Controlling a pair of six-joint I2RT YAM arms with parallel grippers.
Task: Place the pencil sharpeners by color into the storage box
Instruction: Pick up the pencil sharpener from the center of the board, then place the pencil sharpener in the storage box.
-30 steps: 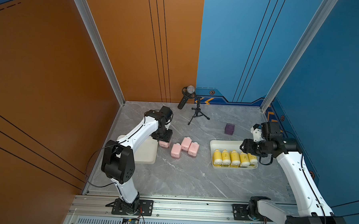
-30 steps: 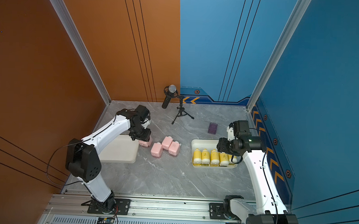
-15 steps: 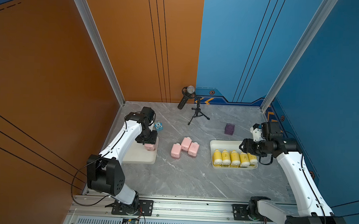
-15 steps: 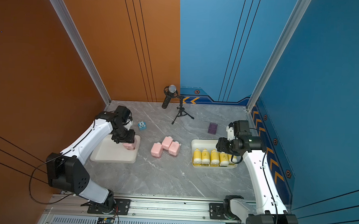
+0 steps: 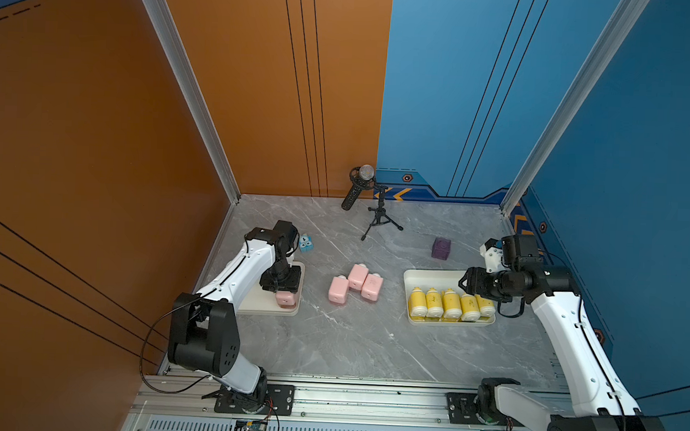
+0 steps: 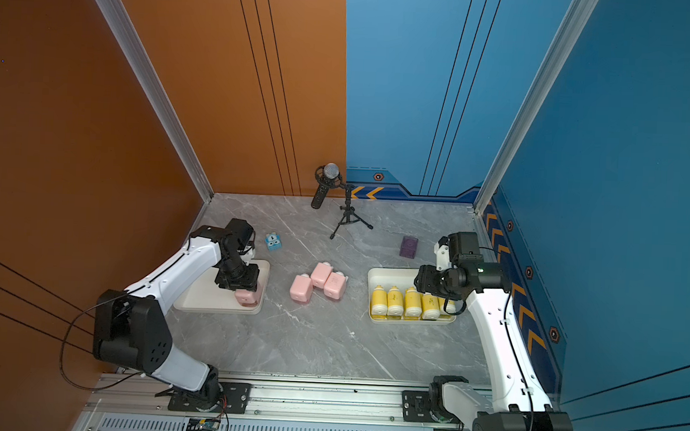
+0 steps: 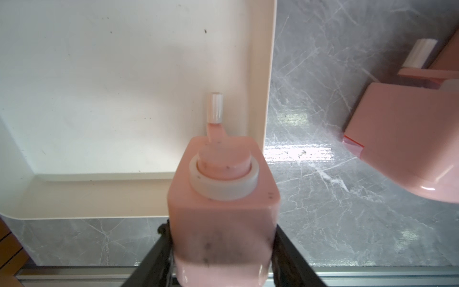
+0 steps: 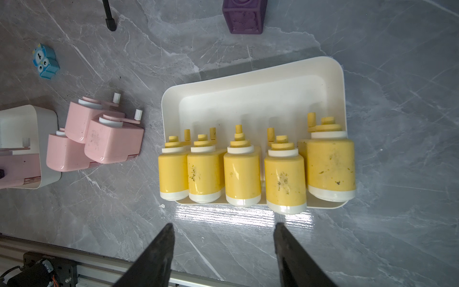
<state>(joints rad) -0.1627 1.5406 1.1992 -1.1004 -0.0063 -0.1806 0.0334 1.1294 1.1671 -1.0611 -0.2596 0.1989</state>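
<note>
The left pincer (image 7: 221, 251) is clamped on 1 pink sharpener (image 7: 223, 198). This is a glossy, rounded plastic block with a white ring, a pink disc and a thin crank ending in a white cylindrical knob. It is over the corner of the smooth cream tray (image 7: 99, 74) that lies toward the robot's base and the middle of the surface (image 5: 369, 345). Whether it rests on the tray floor I cannot tell.

3 more pink sharpeners (image 5: 355, 283) lie bunched and touching on that polished, grey, marble-veined top, between the 2 trays.

5 yellow sharpeners (image 8: 242, 171) lie side by side in a row along 1 long edge of the second cream tray (image 8: 248, 99), a shallow rounded rectangle. They are cylinders with white bases, white collars and stepped yellow cranks, and their sides are smudged.

The right pincer (image 8: 224, 246) hangs near that tray, part-open, with nothing between its dark tapered fingers.

Toward the back stand a small blue cube (image 8: 46, 61) with a cartoon owl face, an embossed dark purple cube (image 8: 244, 16) and a mesh-headed microphone (image 5: 360, 185) on a black tripod.
</note>
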